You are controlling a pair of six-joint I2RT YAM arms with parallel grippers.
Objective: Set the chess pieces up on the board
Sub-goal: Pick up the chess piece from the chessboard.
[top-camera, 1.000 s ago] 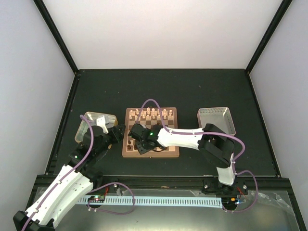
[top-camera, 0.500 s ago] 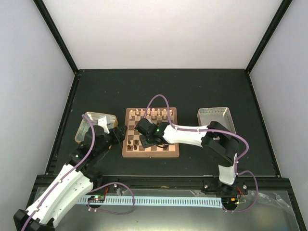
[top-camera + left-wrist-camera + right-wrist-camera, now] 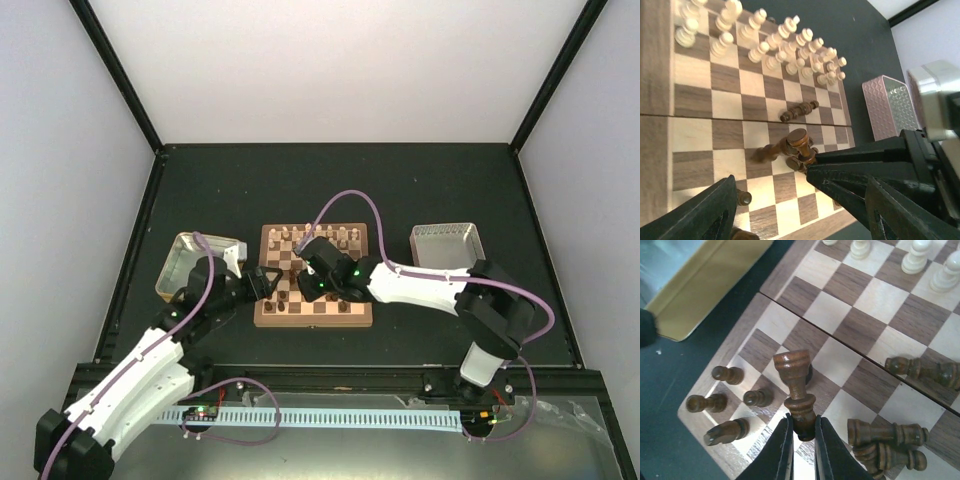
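Note:
The board [image 3: 268, 318] lies mid-table. Pale chess pieces [image 3: 318, 236] stand in its far rows, also in the left wrist view [image 3: 775, 45]. My right gripper [image 3: 803, 422] is shut on the head of a dark king or queen and holds it tilted above the board's near-left squares; it is over the board's left half [image 3: 308, 272]. Dark pawns [image 3: 757, 397] stand by the near-left corner. Other dark pieces lie toppled [image 3: 890, 432]. My left gripper [image 3: 268, 280] is open and empty at the board's left edge [image 3: 800, 200]. It sees the held king or queen.
A gold-rimmed tray [image 3: 185, 262] stands left of the board, partly under my left arm, and shows in the right wrist view [image 3: 705, 285]. A pink box [image 3: 450, 245] stands right of the board. The right arm's cable arches over the board's far side.
My right gripper has moved away from the near edge, back and right over the board, with the king or queen. My left gripper has moved right, up to the board's left edge.

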